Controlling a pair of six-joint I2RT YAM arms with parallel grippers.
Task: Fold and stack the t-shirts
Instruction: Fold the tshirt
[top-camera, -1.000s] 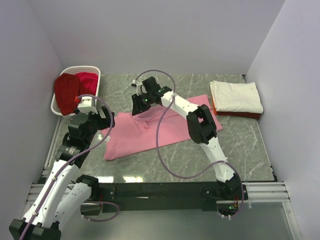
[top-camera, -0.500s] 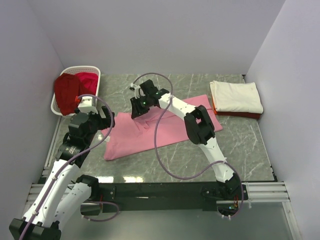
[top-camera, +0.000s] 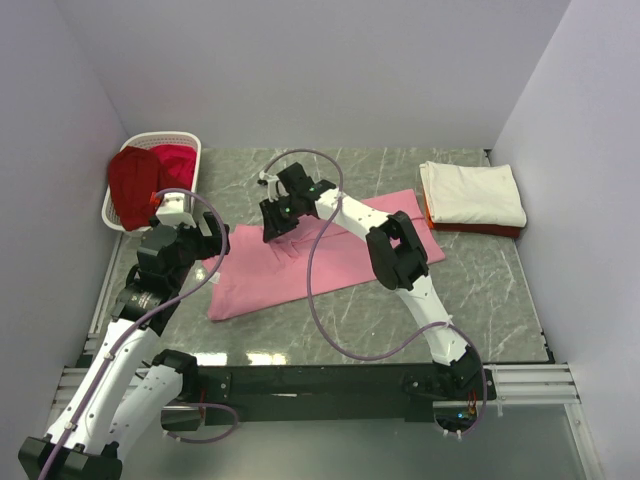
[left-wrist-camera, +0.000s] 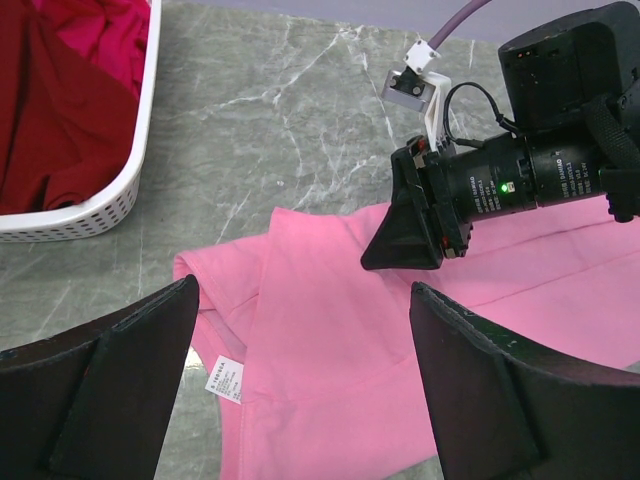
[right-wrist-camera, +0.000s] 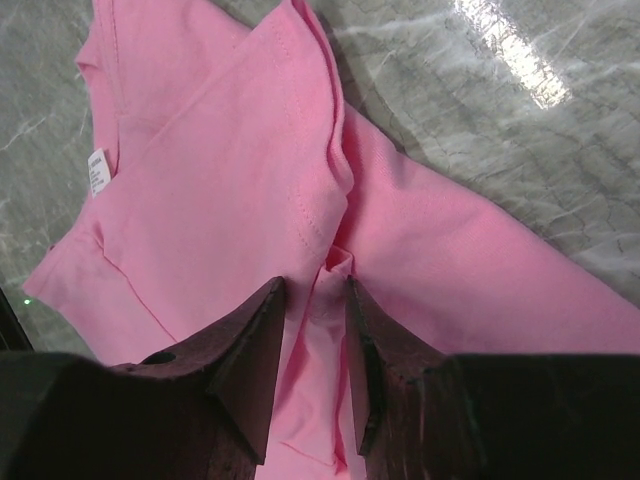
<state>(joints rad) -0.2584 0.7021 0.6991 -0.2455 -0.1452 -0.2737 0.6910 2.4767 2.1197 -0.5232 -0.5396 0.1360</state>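
A pink t-shirt (top-camera: 300, 265) lies spread across the middle of the marble table, partly folded, its white label (left-wrist-camera: 224, 379) showing near the left hem. My right gripper (top-camera: 272, 228) is down on its far left part. In the right wrist view the right gripper (right-wrist-camera: 315, 282) is partly open around a raised ridge of the pink t-shirt (right-wrist-camera: 220, 180). My left gripper (top-camera: 215, 245) hovers over the shirt's left edge. Its jaws stand wide open with nothing between them in the left wrist view (left-wrist-camera: 305, 288), where the pink cloth (left-wrist-camera: 330, 350) lies below.
A white slatted basket (top-camera: 190, 140) at the back left holds a dark red shirt (top-camera: 130, 185) and a crimson one (top-camera: 175, 160). At the back right a folded cream-white shirt (top-camera: 470, 193) lies on an orange-red one (top-camera: 480, 229). Walls close in on three sides.
My right gripper has come down a little at the far edge of the pink shirt. The left arm has stayed still.
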